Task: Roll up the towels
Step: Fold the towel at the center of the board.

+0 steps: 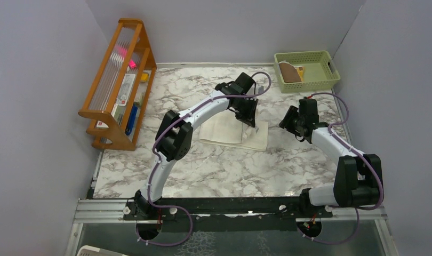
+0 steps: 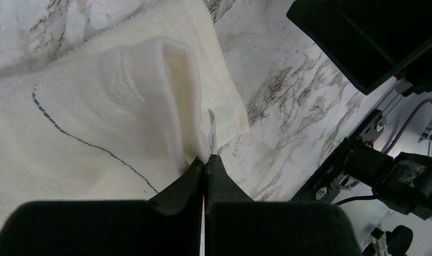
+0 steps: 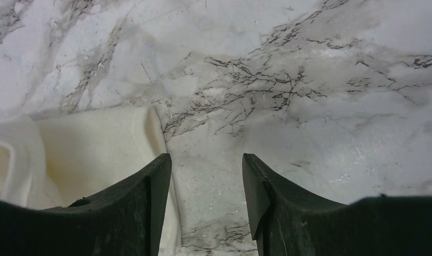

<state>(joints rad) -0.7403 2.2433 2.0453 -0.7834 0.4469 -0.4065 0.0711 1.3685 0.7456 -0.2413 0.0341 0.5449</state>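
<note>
A cream towel (image 1: 230, 133) lies folded in the middle of the marble table (image 1: 214, 170). My left gripper (image 2: 205, 159) is shut on a raised fold at the towel's (image 2: 123, 106) right edge, just beside its small label (image 2: 212, 130). In the overhead view that gripper (image 1: 249, 118) sits over the towel's right end. My right gripper (image 3: 206, 157) stands open just above bare marble, its left finger (image 3: 150, 181) over the corner of the cream towel (image 3: 96, 144); nothing is between its fingers. The brown towel (image 1: 290, 72) with yellow edging lies in a green basket (image 1: 326, 80).
The green basket stands at the back right corner. A wooden rack (image 1: 118, 85) holding small items lines the left side. Grey walls close in the table on three sides, and a metal rail (image 1: 230, 208) carries both arm bases at the near edge.
</note>
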